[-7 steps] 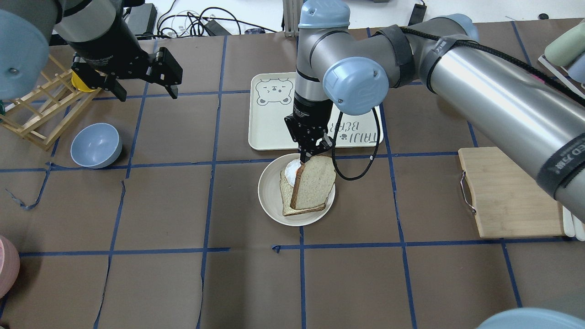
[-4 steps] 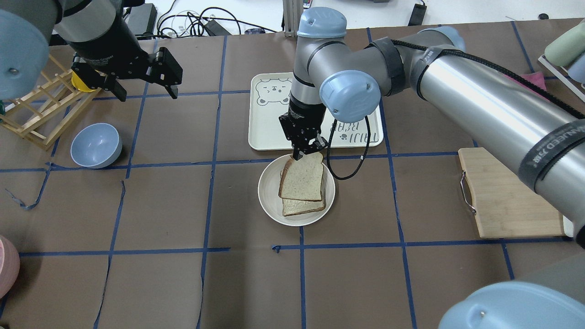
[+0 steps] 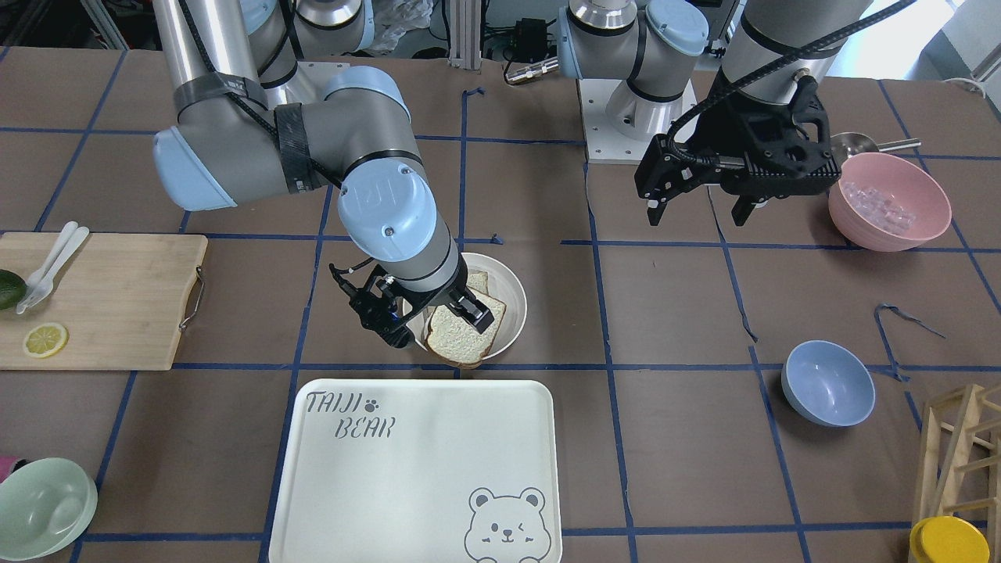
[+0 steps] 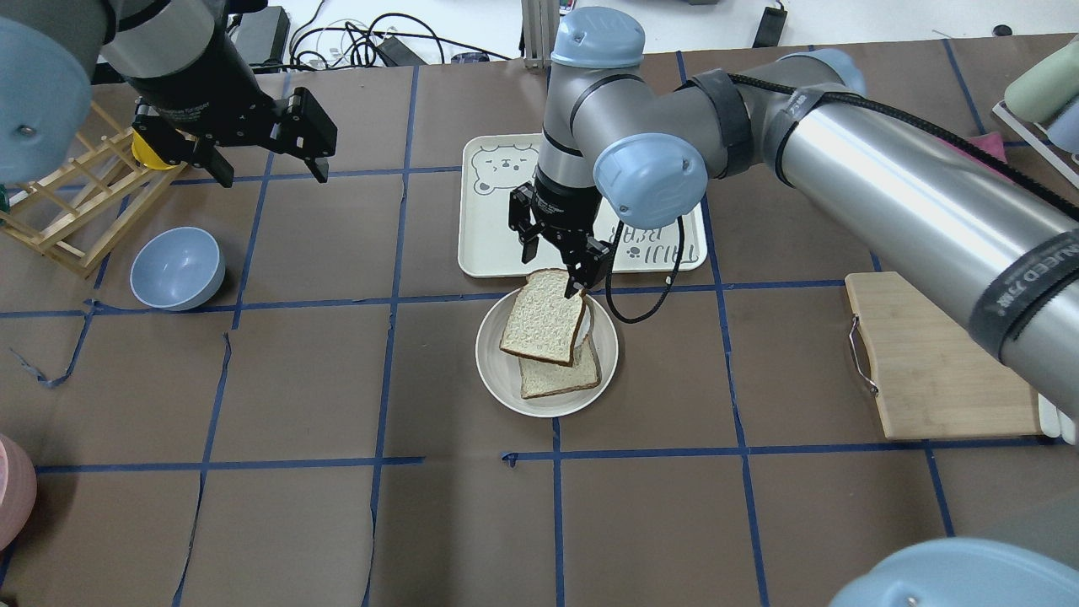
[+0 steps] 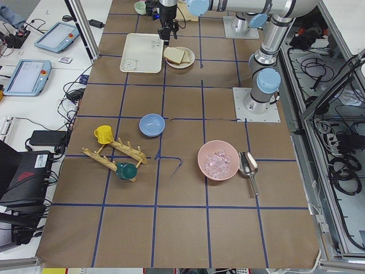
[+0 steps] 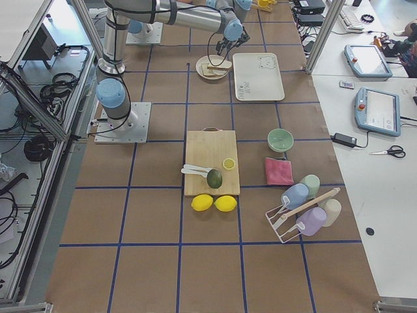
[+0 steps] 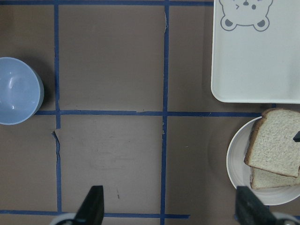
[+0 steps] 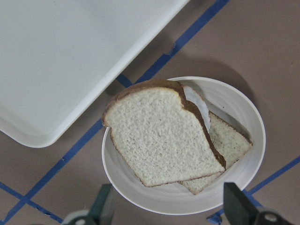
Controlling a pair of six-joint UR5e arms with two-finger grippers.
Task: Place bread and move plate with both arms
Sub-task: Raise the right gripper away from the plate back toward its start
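Over the plate [image 4: 497, 371], the right tool [image 4: 550, 275] points down, jaws apart.

Silver tubular arms [image 4: 885, 185], pale blue joint caps [image 4: 649, 169], black strap bands [image 4: 1020, 291], black cable [image 4: 628, 322], black left end effector [image 4: 272, 177], black right end effector [image 4: 550, 271]

Bright, even overhead light in all views. Shadows soft & short, e.g. faint one on worktop [image 8: 281, 47] beside the plate [image 8: 234, 108] in right wrist view. Glare streak along right arm [image 4: 885, 185], upper right of overhead view. Blue joint cap [image 4: 961, 582], lower right there, blurred. Fingertips [image 8: 234, 204] at right wrist view's bottom edge soft.
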